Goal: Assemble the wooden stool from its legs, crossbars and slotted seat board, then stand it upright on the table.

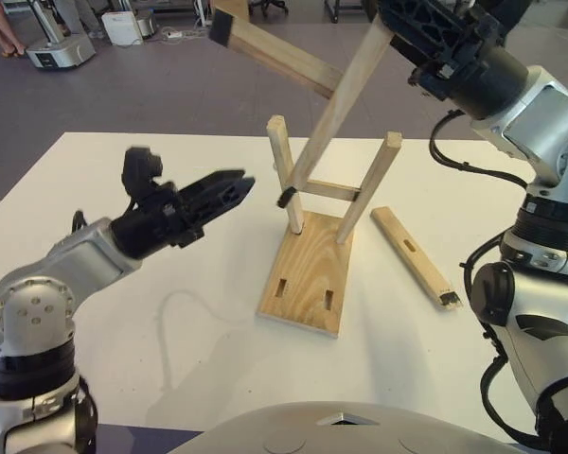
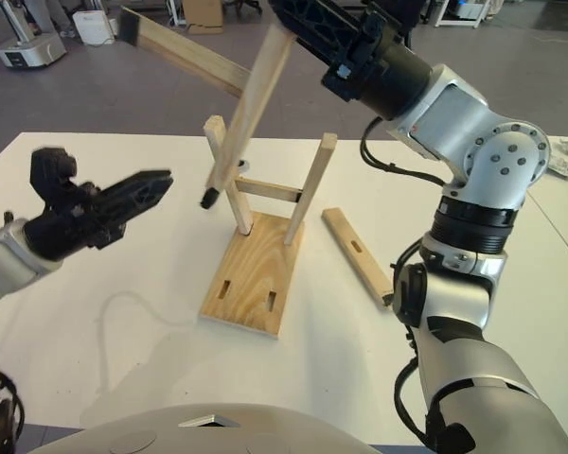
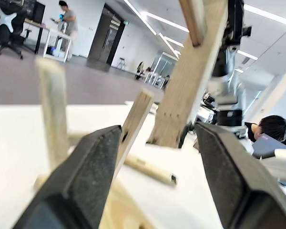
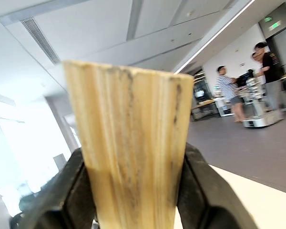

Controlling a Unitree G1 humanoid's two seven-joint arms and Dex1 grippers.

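While the right gripper (image 2: pixel 298 24) is pinching the top of the rigid, probably light pale wooden leg frame (image 1: pixel 336 99) over the slotted wooden seat board (image 1: pixel 308 274), the half-open left gripper (image 1: pixel 235 187) is hovering beside its graspable lower end.

A grey floor (image 1: pixel 170 85) is stretching across the background, a wheeled grey-and-white unit (image 1: pixel 62 49) is standing on it just beside a white box (image 1: pixel 123 26), and a black office chair (image 3: pixel 8 21) is sitting farther back.

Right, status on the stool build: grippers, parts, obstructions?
Left gripper open, left of seat board. Right gripper shut on leg frame, tilted over board. Two legs standing in board; loose leg beside it.
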